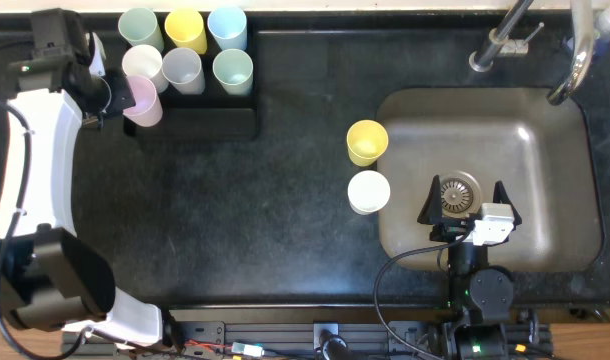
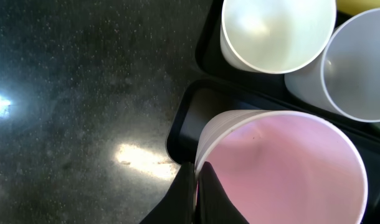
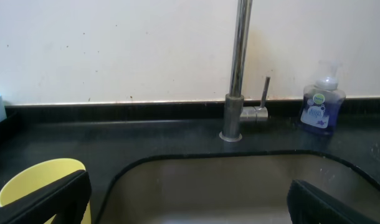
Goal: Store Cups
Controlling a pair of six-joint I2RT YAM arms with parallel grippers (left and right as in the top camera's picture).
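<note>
Pink cup [image 2: 283, 168] — rim pinched by left gripper [image 2: 195, 182] — at tray [image 2: 180, 124] corner.

Glossy speckled worktop [image 1: 235, 220]; dull metal sink [image 1: 545, 150]; smooth plastic pink cup [image 2: 289, 168]

The pink cup [image 1: 142, 100] is pale pastel and the tray [image 1: 215, 125] plain black, holding a pale green cup [image 1: 139, 27], a yellow cup [image 1: 185, 29], a light blue cup [image 1: 227, 27], a white cup [image 1: 142, 62], a grey-white cup [image 1: 182, 70] and a mint cup [image 1: 232, 70]. On the countertop [image 1: 265, 220], black with fine pale speckles, a second yellow cup [image 1: 366, 142] and a second white cup [image 1: 368, 191] are both unpatterned. The sink [image 1: 555, 170] is dull grey metal, the faucet [image 3: 241, 62] shiny chrome, the soap bottle [image 3: 323, 106] clear blue with a blue-and-white label, and the wall [image 3: 115, 43] off-white.
</note>
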